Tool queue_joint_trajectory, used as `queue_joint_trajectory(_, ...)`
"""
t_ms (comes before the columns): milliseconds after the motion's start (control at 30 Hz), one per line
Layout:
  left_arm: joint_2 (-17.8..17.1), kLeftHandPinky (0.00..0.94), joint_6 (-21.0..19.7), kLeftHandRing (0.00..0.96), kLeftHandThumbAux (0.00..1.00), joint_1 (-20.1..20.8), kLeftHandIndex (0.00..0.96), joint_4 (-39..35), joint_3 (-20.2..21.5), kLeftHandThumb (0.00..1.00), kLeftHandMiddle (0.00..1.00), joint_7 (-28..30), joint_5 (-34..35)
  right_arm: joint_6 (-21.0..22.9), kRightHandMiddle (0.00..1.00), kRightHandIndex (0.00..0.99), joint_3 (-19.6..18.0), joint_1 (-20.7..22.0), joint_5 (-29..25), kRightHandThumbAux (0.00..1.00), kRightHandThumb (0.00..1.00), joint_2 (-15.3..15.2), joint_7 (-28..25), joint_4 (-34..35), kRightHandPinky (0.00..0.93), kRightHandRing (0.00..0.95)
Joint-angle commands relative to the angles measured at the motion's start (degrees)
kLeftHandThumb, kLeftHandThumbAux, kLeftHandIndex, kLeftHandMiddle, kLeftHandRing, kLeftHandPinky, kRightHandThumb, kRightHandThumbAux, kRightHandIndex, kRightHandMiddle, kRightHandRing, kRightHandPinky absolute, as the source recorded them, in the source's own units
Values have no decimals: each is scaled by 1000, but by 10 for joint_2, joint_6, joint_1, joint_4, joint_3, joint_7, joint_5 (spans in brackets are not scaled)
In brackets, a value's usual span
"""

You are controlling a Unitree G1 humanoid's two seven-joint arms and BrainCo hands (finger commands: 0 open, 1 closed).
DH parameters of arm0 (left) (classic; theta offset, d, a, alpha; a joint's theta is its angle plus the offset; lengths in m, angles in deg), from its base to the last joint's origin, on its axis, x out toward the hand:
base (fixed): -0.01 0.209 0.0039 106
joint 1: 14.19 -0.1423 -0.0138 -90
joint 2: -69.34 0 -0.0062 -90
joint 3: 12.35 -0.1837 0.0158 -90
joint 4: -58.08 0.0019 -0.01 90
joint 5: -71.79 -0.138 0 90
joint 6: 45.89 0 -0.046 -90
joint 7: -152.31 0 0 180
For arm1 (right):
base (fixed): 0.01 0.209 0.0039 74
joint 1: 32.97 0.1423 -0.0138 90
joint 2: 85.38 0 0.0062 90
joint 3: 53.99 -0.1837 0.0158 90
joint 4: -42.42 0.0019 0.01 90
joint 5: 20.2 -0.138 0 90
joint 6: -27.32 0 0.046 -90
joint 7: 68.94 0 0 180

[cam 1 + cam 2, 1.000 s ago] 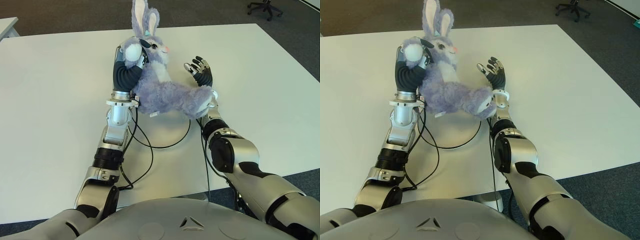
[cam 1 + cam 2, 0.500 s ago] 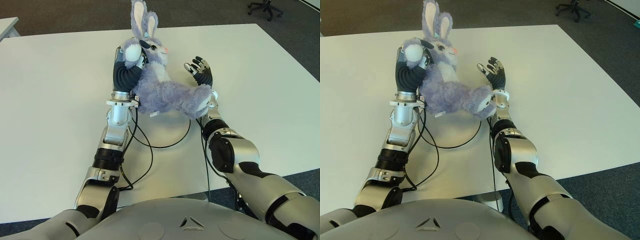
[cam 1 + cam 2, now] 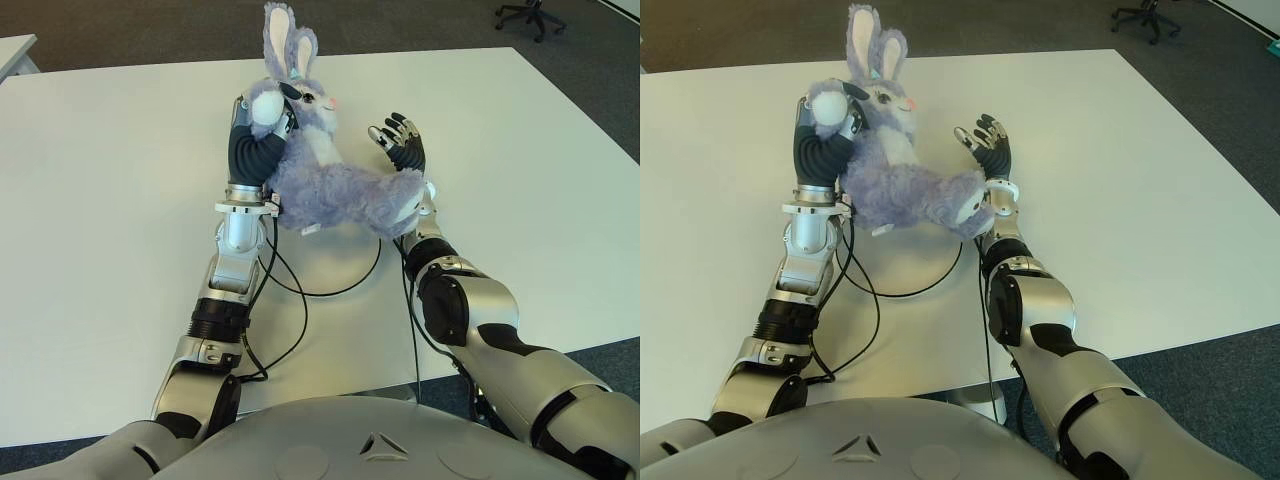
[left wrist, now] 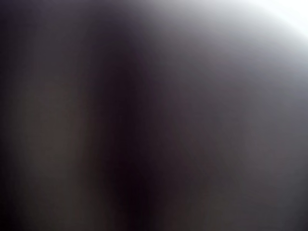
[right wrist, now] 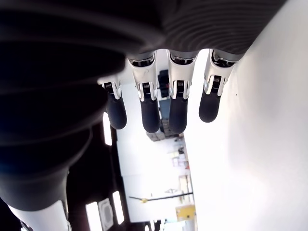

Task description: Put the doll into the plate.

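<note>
A purple plush bunny doll [image 3: 330, 180] with long ears lies tilted, its head up and away from me. My left hand [image 3: 258, 125] is shut on its white paw and upper body, holding it above the table. Beneath the doll's legs shows the thin dark rim of a white plate. My right hand [image 3: 400, 142] is just beyond the doll's feet, palm facing left, holding nothing, its fingers [image 5: 150, 108] spread. The left wrist view is dark, blocked at close range.
The white table [image 3: 100, 180] stretches wide on both sides. Black cables [image 3: 290, 300] loop from my left forearm across the near part of the table. An office chair [image 3: 530, 15] stands on the dark floor beyond the far right corner.
The left hand and the doll have shifted very slightly to the right. The right hand has stayed where it was.
</note>
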Motion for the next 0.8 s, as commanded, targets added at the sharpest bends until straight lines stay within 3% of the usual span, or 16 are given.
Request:
queue_joint_trajectory(33,1,874,-7,882,701,-14,441,7,-2,717,893,9,16,45,180,154,-6,-85,-7,751,77,15,0,-52,144,160)
queue_joint_trajectory(367,-1,858,1,868,700,-17,442,13,-2,717,870,1,10,46,168,142,-3,-84,-4,747,64,14,1,-52,147,151)
queue_joint_trajectory(600,1,859,6,870,699,-23,442,17,1,718,872,-53,-56,46,169,143,-1,-84,-3,753,58,14,3,-52,147,154)
queue_joint_trajectory(800,3,854,-5,857,698,-30,443,16,-5,722,858,-53,-53,46,178,155,-1,-84,-5,751,55,14,4,-52,149,158)
